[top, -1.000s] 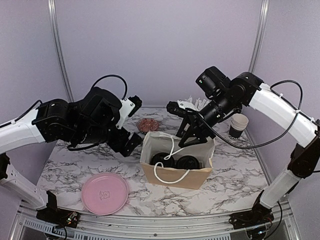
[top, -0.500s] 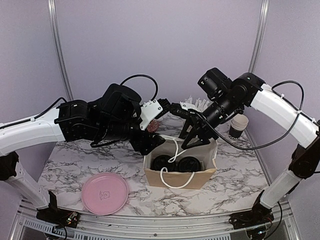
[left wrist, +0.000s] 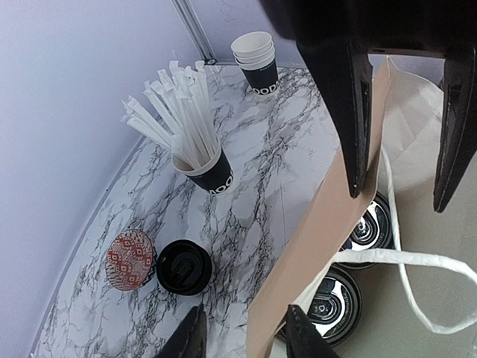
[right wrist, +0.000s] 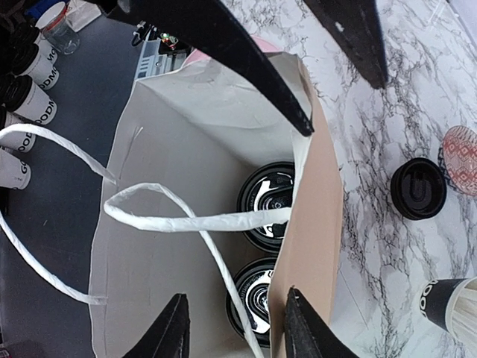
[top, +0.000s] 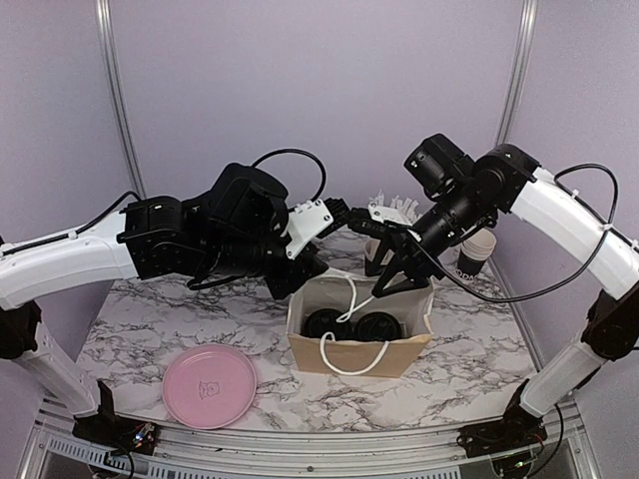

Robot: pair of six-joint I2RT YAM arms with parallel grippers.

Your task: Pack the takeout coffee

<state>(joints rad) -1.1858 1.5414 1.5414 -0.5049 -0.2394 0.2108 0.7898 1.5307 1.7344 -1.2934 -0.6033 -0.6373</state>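
Note:
A tan paper bag [top: 354,351] stands open mid-table with two lidded takeout coffee cups [top: 324,322] [top: 377,325] inside, also seen in the left wrist view [left wrist: 335,306] and the right wrist view [right wrist: 268,198]. Loose black cup [left wrist: 184,266] [right wrist: 419,188] lids lie on the marble behind the bag. My left gripper [top: 308,271] [left wrist: 246,339] straddles the bag's rear-left wall [left wrist: 298,246], open, with one finger outside it and clear of the paper. My right gripper [top: 384,284] [right wrist: 235,328] is open at the rear-right rim, one finger deep inside, the other at the wall [right wrist: 305,224].
A black cup of white straws [left wrist: 209,168] and a stack of empty cups [top: 477,249] [left wrist: 257,60] stand at the back right. A red patterned disc [left wrist: 130,259] lies beside the loose lids. A pink plate [top: 210,385] sits front left. White rope handles [right wrist: 186,216] drape across the bag's mouth.
My left arm swung right from the table's left side to the bag's rear-left rim, and its jaws narrowed around the wall. The right gripper shifted slightly right.

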